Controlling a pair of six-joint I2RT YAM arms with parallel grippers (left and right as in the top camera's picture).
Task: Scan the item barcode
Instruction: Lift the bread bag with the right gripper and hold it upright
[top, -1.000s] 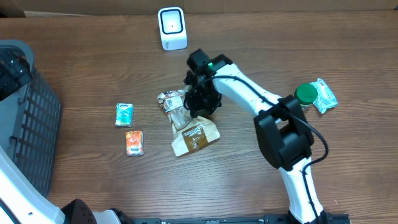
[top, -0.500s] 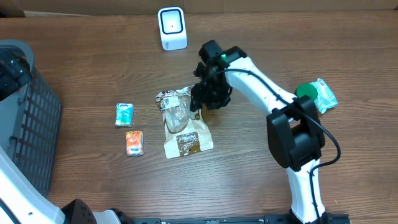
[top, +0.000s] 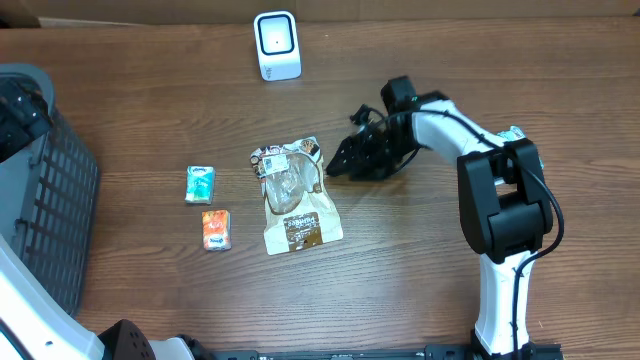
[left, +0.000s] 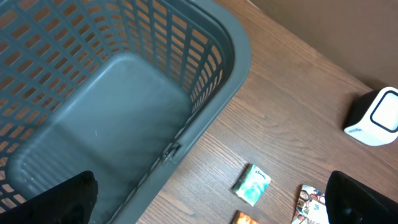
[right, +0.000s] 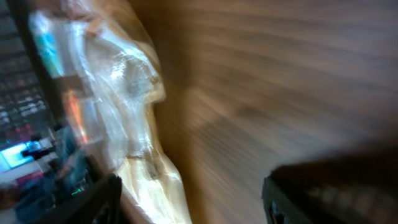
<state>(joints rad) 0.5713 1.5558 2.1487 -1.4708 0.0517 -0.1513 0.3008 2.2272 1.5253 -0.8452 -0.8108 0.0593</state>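
Observation:
The item, a clear and brown snack bag (top: 295, 195), lies flat on the table in front of the white barcode scanner (top: 277, 45). My right gripper (top: 338, 166) is open just to the right of the bag's upper edge and holds nothing. The right wrist view is blurred by motion: the bag (right: 124, 106) is on the left, and the right gripper (right: 199, 199) has bare wood between its dark fingers (right: 329, 193). My left gripper (left: 211, 205) is wide open and empty over the rim of the grey basket (left: 230, 56). The scanner (left: 376, 117) shows at that view's right edge.
A teal packet (top: 201, 184) and an orange packet (top: 216, 229) lie left of the bag. The grey mesh basket (top: 60, 200) fills the table's left edge. Part of a teal wrapper (top: 517, 133) shows behind the right arm at the right.
My right gripper has opened, let go of the bag and drawn back to the right. The bag has turned and now lies still on the table. The left arm has not moved.

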